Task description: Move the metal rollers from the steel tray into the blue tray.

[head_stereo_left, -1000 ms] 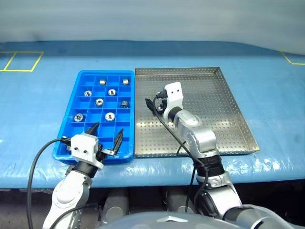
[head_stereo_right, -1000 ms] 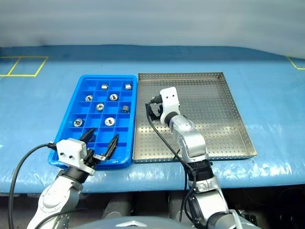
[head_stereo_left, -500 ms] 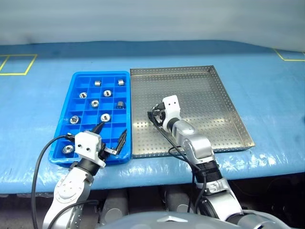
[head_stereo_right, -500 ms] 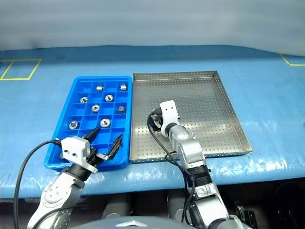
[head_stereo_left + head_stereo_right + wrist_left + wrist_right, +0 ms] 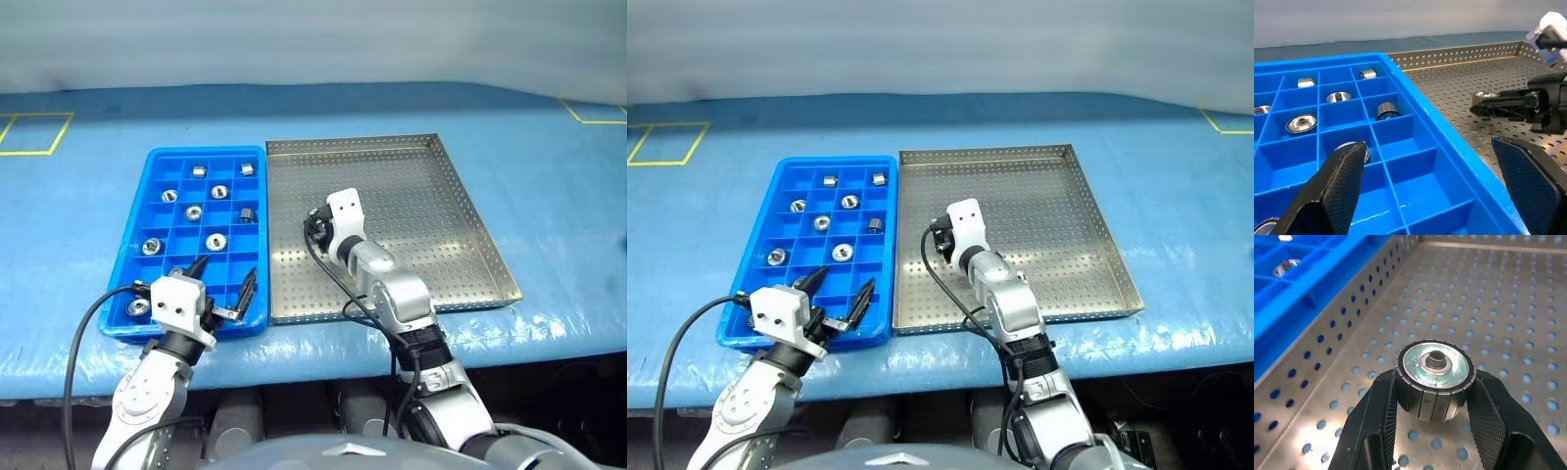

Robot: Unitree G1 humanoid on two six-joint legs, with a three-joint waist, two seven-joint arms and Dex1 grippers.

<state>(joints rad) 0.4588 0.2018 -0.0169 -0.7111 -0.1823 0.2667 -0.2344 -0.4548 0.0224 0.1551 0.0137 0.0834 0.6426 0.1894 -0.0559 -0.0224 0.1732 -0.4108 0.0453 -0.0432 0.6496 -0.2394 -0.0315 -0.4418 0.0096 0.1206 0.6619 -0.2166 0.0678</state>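
Note:
In the right wrist view, a shiny metal roller [image 5: 1435, 366] with a ribbed side and a central hole sits between my right gripper's two fingers. That gripper [image 5: 314, 227] is shut on it low over the steel tray [image 5: 431, 196], near the tray's left wall. The blue tray [image 5: 264, 235] lies just left of the steel tray, and several rollers [image 5: 215, 240] rest in its compartments. My left gripper [image 5: 225, 270] hangs open over the near end of the blue tray with nothing between its fingers. The left wrist view also shows the right gripper [image 5: 1488, 102] with the roller at its tip.
Both trays lie side by side on a blue-covered table [image 5: 549, 176]. Yellow tape marks [image 5: 34, 132] sit at the far left and far right. The rest of the steel tray's perforated floor [image 5: 1048, 235] is bare.
The right gripper's fingers have come together on the roller near the steel tray's left wall. The whole picture has shifted with the camera. The left gripper has kept still and open.

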